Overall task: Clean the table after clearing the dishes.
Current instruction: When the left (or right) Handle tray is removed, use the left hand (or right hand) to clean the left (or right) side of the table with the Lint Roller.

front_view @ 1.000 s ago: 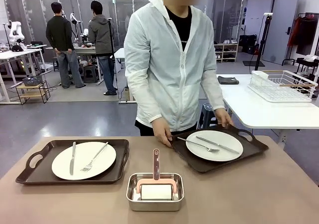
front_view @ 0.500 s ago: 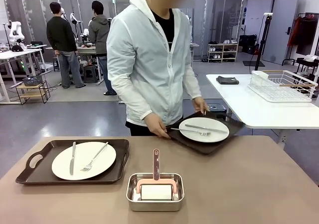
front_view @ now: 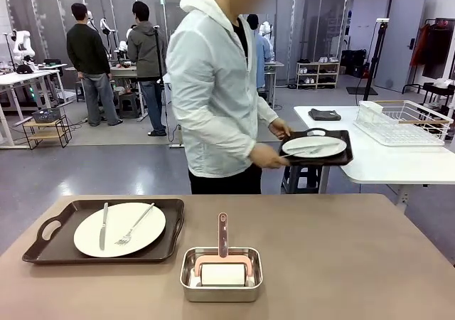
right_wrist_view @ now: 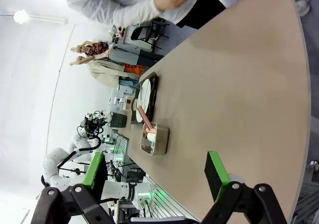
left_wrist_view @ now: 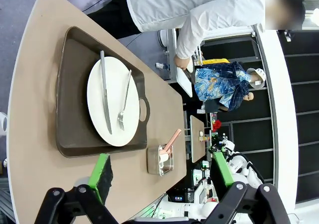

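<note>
On the taupe-brown table [front_view: 355,263] a dark brown tray [front_view: 43,243] at the left holds a white plate [front_view: 119,229] with a knife and fork; the same plate [left_wrist_view: 113,102] lies ahead of my open left gripper [left_wrist_view: 159,176]. The person, turned to the right, holds the other tray [front_view: 340,158] with its plate [front_view: 313,146] and cutlery in both hands over the corner of the white side table [front_view: 384,160]. My right gripper [right_wrist_view: 157,176] is open above the bare table [right_wrist_view: 239,94]. Both grippers are empty.
A small steel pan [front_view: 221,273] with a pink-handled tool and white block sits at the table's front middle, and it also shows as a small pan [right_wrist_view: 154,138] in the right wrist view. A wire rack [front_view: 404,122] stands on the white table.
The person lifted the right tray with its plate off the brown table, turned right and carried it to the white side table. Both arms stayed still.
</note>
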Controlling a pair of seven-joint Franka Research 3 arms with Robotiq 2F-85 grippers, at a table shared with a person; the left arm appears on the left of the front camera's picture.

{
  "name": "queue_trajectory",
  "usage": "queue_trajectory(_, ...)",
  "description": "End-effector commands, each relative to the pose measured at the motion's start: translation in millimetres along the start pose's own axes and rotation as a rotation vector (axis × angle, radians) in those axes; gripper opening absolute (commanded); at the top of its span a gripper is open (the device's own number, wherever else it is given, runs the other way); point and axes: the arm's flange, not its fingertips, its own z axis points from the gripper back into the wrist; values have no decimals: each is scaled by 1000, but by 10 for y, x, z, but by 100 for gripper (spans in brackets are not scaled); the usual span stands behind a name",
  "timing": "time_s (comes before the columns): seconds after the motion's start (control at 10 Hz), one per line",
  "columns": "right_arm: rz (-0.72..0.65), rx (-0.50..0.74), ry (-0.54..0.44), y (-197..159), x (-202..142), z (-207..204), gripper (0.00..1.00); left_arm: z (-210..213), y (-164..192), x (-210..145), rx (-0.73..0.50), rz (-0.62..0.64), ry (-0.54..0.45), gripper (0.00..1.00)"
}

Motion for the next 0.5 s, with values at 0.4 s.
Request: queue_trajectory(0.4, 144, -37, 89, 309, 126, -315, 100, 15, -6, -6, -14, -2, -5, 100)
